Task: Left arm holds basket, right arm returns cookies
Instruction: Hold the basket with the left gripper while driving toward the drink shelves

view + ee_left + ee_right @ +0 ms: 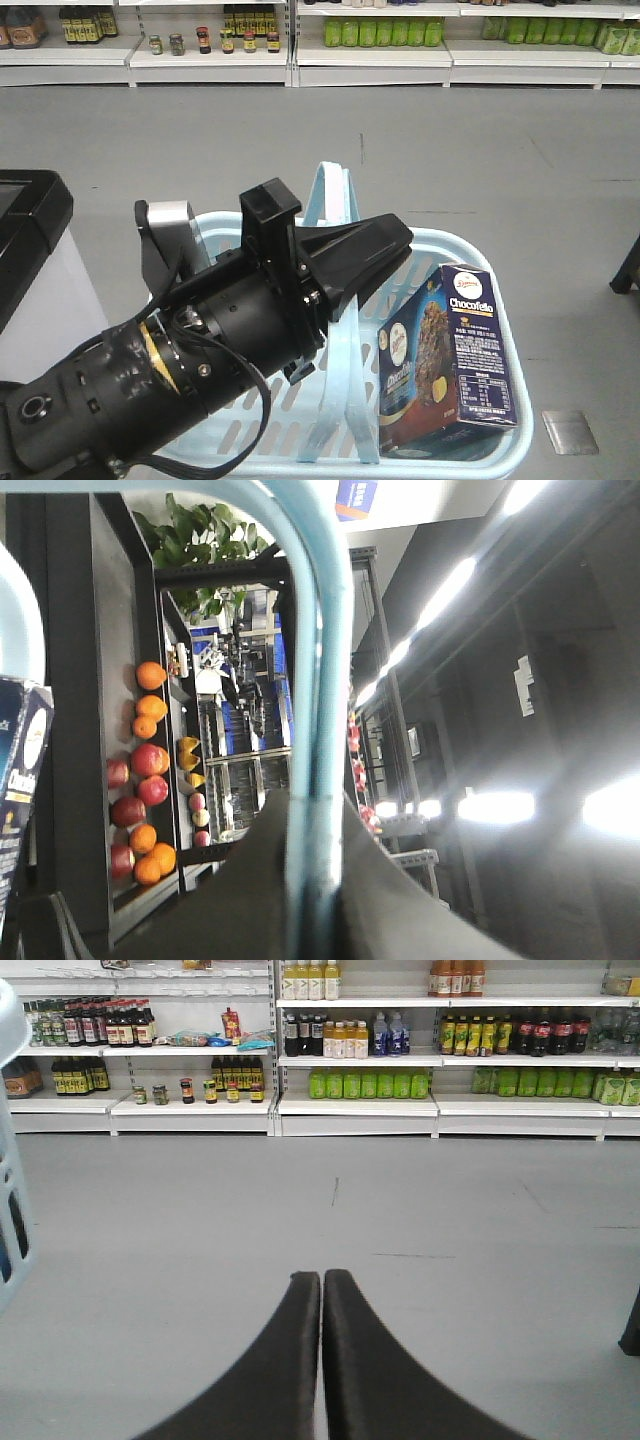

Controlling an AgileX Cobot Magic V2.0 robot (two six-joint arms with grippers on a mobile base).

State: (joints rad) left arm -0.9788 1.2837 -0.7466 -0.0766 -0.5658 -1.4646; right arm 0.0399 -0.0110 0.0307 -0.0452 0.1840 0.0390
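One pinch by the bulky black wedge-shaped left gripper (350,265) on a flat loop handle (315,680) carries the light blue slotted plastic basket (505,330), so the empty right gripper (322,1290), jaws pressed together outside that basket, could tip it while lifting the tall navy cardboard cookie box (450,360) standing inside.

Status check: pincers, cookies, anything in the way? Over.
Left pincer shut on basket handles. Right pincer shut, empty. Chocofello box standing in basket. Nothing over the box.

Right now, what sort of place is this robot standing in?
Most likely a supermarket: shelves of bottled drinks, a rack of oranges and apples, and a blue shopping basket.
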